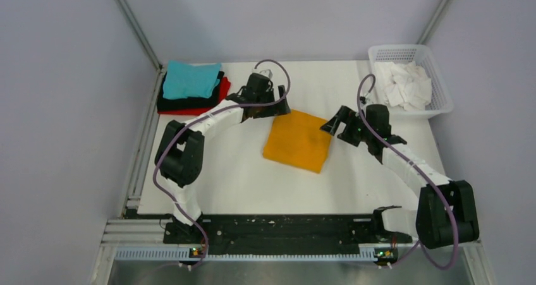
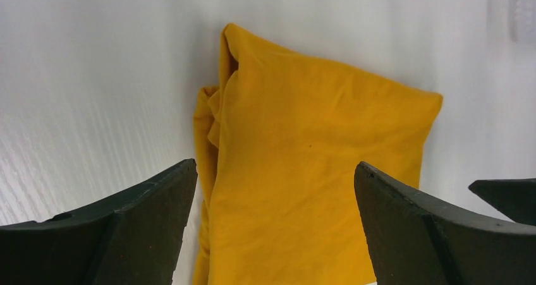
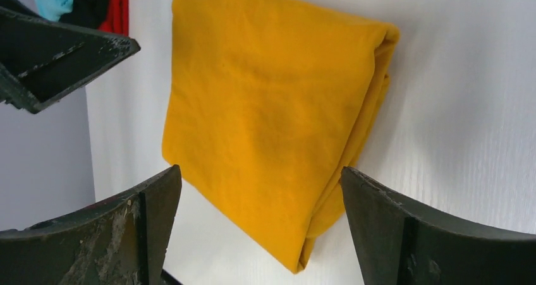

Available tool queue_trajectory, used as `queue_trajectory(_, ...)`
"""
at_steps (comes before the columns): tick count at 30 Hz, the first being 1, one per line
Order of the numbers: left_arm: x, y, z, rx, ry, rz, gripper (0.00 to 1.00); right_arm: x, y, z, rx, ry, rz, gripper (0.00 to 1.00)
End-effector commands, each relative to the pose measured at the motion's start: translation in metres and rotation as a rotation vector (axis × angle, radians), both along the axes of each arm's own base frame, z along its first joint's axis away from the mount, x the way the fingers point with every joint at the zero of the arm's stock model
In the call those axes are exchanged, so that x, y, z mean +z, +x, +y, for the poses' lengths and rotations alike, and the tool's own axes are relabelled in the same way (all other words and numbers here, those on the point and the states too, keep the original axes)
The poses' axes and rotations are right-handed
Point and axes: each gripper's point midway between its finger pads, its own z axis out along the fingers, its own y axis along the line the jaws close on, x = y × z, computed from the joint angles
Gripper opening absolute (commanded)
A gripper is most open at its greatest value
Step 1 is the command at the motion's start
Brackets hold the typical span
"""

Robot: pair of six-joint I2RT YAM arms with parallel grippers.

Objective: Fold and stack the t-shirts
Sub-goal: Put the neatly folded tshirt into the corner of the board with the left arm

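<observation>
The folded orange tee (image 1: 298, 141) lies at the table's (image 1: 215, 177) centre, the left gripper (image 2: 275, 167) at its 11 o'clock corner and the right gripper (image 3: 260, 171) at its 2 o'clock edge, both wide open and holding nothing. Folding looks done; the step in hand appears to be moving it to the stack (image 1: 189, 88) of teal, black and red tees at the table's 10 o'clock. Next, the left must close on the tee, while the right stays open and moves away.
</observation>
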Motion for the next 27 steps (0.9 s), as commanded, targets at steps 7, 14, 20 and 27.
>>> queue_trajectory(7, -0.066, -0.037, 0.012, -0.073, 0.098, 0.181, 0.98, 0.004, -0.030, -0.014, -0.030, -0.018, -0.074, 0.99)
queue_trajectory(14, -0.103, -0.060, 0.014, -0.087, 0.100, 0.288, 0.91, 0.004, -0.040, -0.021, -0.058, -0.039, -0.076, 0.99)
queue_trajectory(20, -0.125, -0.076, 0.013, -0.037, 0.156, 0.329, 0.76, 0.000, -0.047, -0.029, -0.073, -0.085, -0.071, 0.99)
queue_trajectory(27, -0.161, -0.101, 0.011, 0.046, 0.386, 0.341, 0.52, -0.004, -0.050, -0.039, -0.098, -0.138, -0.070, 0.99)
